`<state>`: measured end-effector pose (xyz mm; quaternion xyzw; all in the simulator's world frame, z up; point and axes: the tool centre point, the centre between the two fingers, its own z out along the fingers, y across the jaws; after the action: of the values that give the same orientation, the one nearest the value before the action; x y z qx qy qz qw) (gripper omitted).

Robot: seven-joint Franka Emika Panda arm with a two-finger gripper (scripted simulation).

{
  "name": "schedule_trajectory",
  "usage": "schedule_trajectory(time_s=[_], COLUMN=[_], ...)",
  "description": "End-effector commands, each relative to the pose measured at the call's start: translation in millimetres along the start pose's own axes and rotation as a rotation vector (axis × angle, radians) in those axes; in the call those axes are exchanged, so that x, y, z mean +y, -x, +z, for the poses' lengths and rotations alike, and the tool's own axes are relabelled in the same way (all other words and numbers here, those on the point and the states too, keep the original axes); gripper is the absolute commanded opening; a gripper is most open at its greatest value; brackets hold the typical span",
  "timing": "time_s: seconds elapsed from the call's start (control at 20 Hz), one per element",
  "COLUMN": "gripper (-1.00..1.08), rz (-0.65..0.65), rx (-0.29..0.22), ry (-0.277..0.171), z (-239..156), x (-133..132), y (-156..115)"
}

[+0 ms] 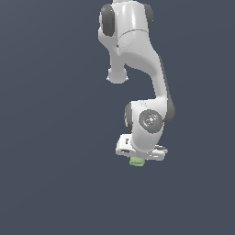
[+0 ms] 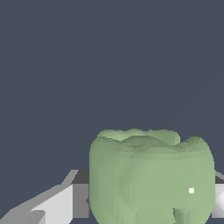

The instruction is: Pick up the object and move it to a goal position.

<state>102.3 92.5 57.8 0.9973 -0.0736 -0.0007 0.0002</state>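
Plain dark blue-grey ground [image 1: 50,183], no discernible surface.

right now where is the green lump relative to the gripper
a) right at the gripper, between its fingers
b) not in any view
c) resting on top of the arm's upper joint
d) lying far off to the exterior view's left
a: in the exterior view the green lump pokes out just under the gripper, and in the wrist view it fills the space between the grey fingers.
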Motion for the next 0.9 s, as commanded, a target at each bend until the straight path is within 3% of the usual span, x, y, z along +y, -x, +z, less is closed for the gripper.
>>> schedule_trajectory(time_s=[0.0,0.85], gripper=[-1.00,-1.00], rz=[0.000,0.000], rx=[0.001,0.001], ry=[0.000,0.000], z=[-13.2,-173.6], x=[0.1,2.8], y=[2.0,30.3])
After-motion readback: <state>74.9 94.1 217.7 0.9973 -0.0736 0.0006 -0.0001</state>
